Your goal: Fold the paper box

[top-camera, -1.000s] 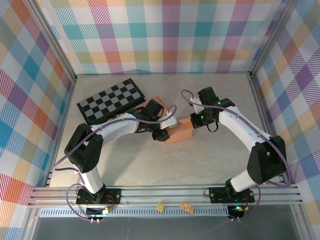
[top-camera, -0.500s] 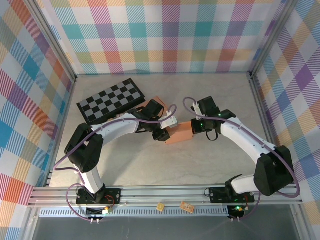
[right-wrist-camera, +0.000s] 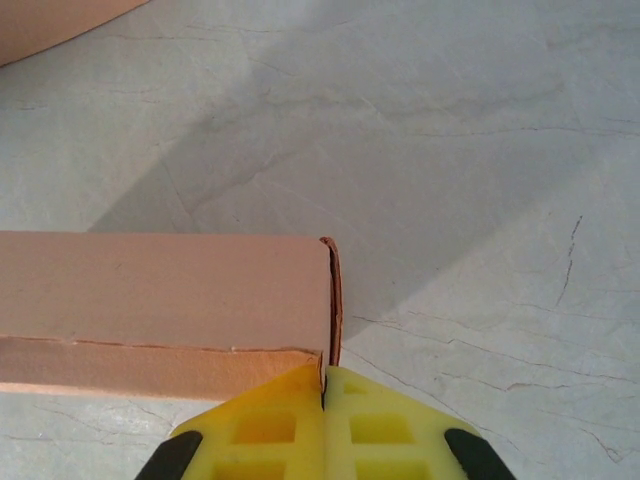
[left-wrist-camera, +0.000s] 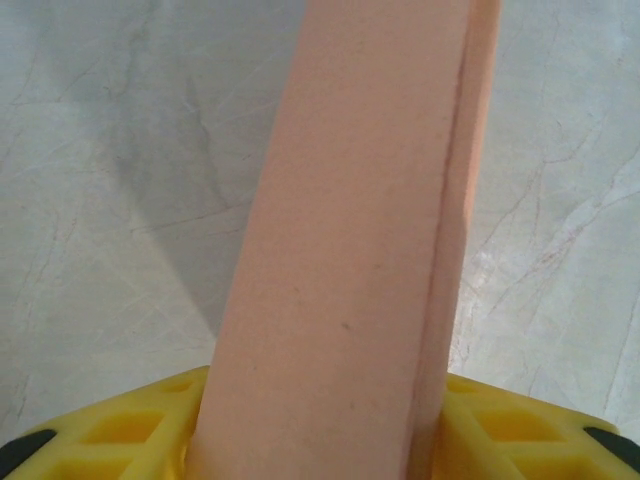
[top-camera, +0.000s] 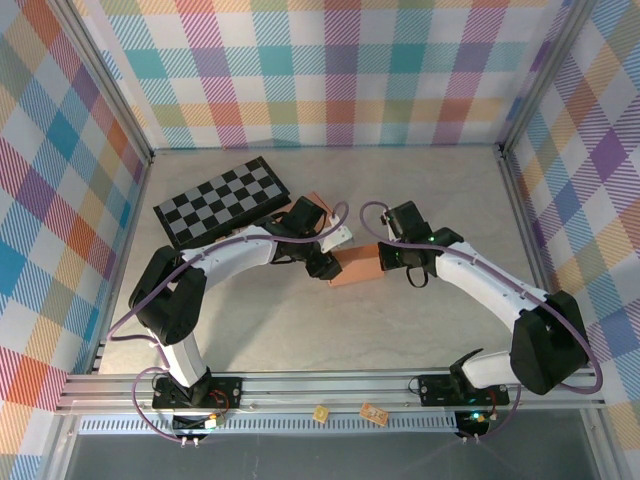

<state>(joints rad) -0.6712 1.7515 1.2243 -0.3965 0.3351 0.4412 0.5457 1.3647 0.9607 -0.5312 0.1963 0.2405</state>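
The right gripper (right-wrist-camera: 323, 378), pinched shut on the salmon cardboard box's (top-camera: 357, 266) end flap, has swung nearer, squaring it; the left gripper (top-camera: 322, 262) clasps its left panel.

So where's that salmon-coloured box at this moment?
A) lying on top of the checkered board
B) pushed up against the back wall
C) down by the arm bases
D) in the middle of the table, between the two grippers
D: the paper box sits mid-table, its one end between the fingers of the left gripper, while the right gripper pinches a thin edge at the other end.
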